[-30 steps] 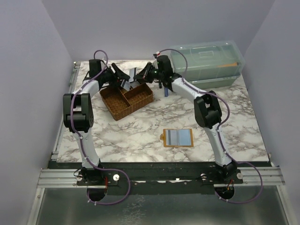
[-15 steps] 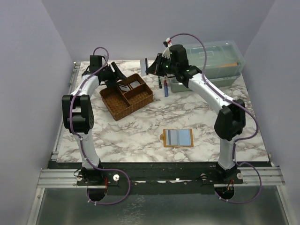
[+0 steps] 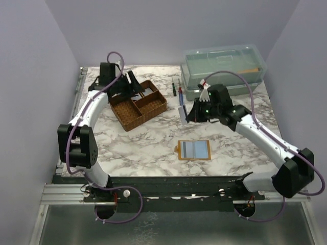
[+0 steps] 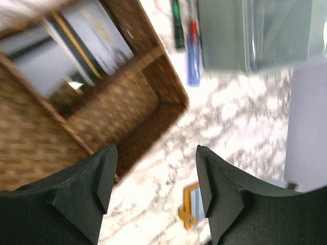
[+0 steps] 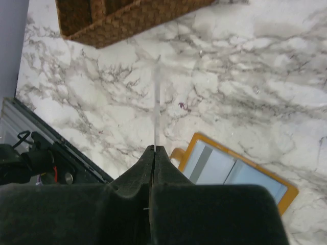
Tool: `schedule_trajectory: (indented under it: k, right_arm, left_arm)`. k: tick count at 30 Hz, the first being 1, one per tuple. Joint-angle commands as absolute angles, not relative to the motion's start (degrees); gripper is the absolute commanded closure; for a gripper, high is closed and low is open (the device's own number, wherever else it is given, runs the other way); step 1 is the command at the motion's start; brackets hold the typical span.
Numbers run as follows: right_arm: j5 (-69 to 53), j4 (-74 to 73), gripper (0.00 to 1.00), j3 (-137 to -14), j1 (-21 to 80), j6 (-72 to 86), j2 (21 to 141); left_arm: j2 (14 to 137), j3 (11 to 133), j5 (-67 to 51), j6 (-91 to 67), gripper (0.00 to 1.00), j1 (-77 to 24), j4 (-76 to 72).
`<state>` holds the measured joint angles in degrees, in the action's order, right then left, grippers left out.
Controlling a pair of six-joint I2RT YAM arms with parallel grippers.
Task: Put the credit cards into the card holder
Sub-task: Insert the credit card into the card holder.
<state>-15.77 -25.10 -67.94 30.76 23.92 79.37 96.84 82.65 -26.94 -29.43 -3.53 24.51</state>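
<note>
The right jaws are shut tight on one card [image 5: 157,102], pinching its near edge so the thin plastic sticks out straight ahead of them, seen edge-on from the right wrist. From the top view this card sits between the tray [image 3: 125,120] and the right arm, to the far side of the holder [image 3: 194,149] and apart from it.

The holder lies open and flat on the marbled surface [image 3: 153,138], near the middle, pale inner face up with a dark stripe across it. From the right wrist it shows just below and right of the held card.

The left jaws hang over the far part of the tray, spread wide with nothing between the fingers [image 4: 76,199]. Below them, in the tray's far compartment, lie more cards [image 4: 99,25], pale grey with dark and gold stripes, leaning against the wall. The other compartments seen from that wrist show only woven brown.

Two screwdrivers [image 3: 178,92] lie on the surface beyond the tray, beside a clear lidded box [image 3: 225,66] at the far right.
</note>
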Motion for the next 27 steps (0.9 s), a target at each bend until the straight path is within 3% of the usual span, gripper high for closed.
schedule_trajectory:
  k: [1, 6, 10, 17, 27]
  right_arm:
    - [-19.89, -28.05, 1.00, -55.37, 30.54, 26.91, 70.54]
    - [-26.71, -22.86, 1.00, -39.46, 28.00, 34.33, 62.40]
    - [-31.70, -17.76, 1.00, -30.74, 25.94, 38.91, 57.66]
    - [-35.49, -15.35, 1.00, -21.82, 19.89, 42.04, 54.11]
    - [-32.89, -16.42, 1.00, -19.91, 18.83, 41.03, 55.40]
  left_arm:
    - [94.09, 75.25, -32.51, -27.90, 0.34, -14.86, 25.88]
    - [92.56, 67.47, -34.05, -33.35, 0.38, -29.23, 16.81]
    - [94.66, 63.82, -37.28, -37.48, 0.46, -35.26, 10.18]
    - [101.87, 60.93, -41.84, -42.94, 0.66, -39.66, 3.72]
    - [110.33, 61.08, -44.59, -44.05, 0.77, -40.56, 3.30]
